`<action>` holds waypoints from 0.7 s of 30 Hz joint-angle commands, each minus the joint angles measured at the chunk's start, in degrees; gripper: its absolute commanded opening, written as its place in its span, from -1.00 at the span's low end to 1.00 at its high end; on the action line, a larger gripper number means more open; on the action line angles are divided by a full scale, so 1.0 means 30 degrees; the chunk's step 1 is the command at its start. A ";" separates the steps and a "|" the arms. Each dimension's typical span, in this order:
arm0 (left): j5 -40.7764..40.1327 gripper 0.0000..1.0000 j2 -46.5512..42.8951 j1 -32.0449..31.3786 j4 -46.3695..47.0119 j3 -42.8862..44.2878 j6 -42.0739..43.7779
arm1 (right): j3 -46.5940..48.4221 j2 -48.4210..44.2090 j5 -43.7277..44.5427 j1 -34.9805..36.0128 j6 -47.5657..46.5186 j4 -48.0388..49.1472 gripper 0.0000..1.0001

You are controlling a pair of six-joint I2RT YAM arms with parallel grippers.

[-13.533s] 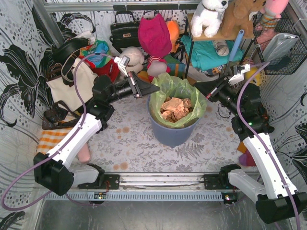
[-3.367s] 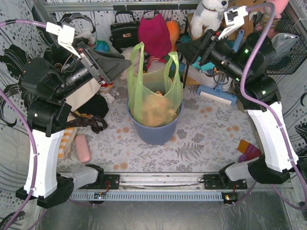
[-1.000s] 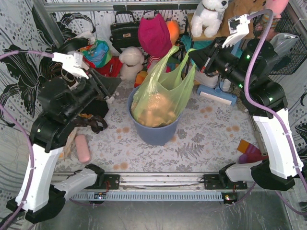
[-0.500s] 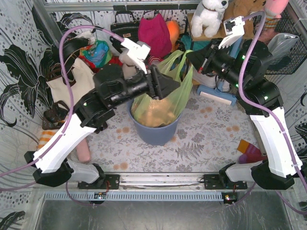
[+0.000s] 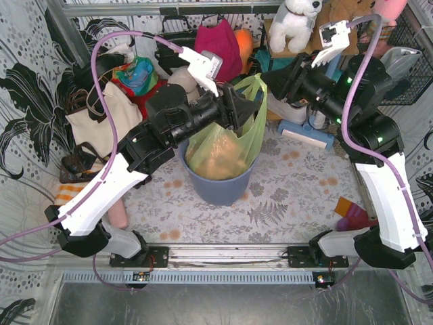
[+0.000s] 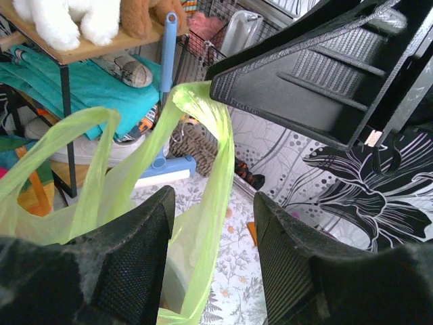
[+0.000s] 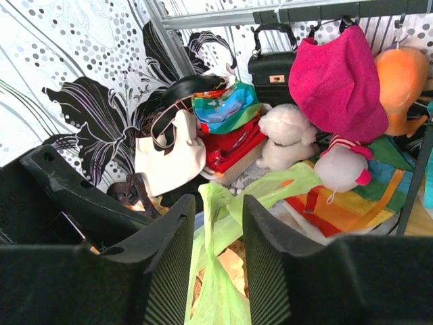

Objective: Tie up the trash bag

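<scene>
Trash bag (image 6: 218,145), handle between left pincer (image 6: 212,205) jaws

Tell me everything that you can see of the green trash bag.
The trash bag is thin, translucent light-green plastic with crumpled tan paper inside. Its body sits in the blue-grey bin; two handle loops rise above it, untied. One strip runs between the parted jaws of the left gripper and right gripper.

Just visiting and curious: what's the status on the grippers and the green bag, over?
Left gripper open, right gripper open, a handle between each one's fingers. Bag in bin, untied. Nothing blocking.
</scene>
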 commanded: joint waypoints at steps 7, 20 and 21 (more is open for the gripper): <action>-0.0934 0.18 -0.0496 -0.0049 0.1541 0.0016 0.0799 | 0.1899 0.1198 -0.0447 0.0052 -0.0442 -0.0793 -0.38; -0.0897 0.30 -0.0180 -0.0032 0.4130 -0.1005 0.1982 | 0.2180 0.0485 -0.0765 0.0063 0.0235 -0.0125 -1.00; -0.0801 0.32 -0.0163 -0.0032 0.4555 -0.1181 0.2228 | 0.2241 0.0468 -0.0817 0.0060 0.0305 -0.0116 -1.00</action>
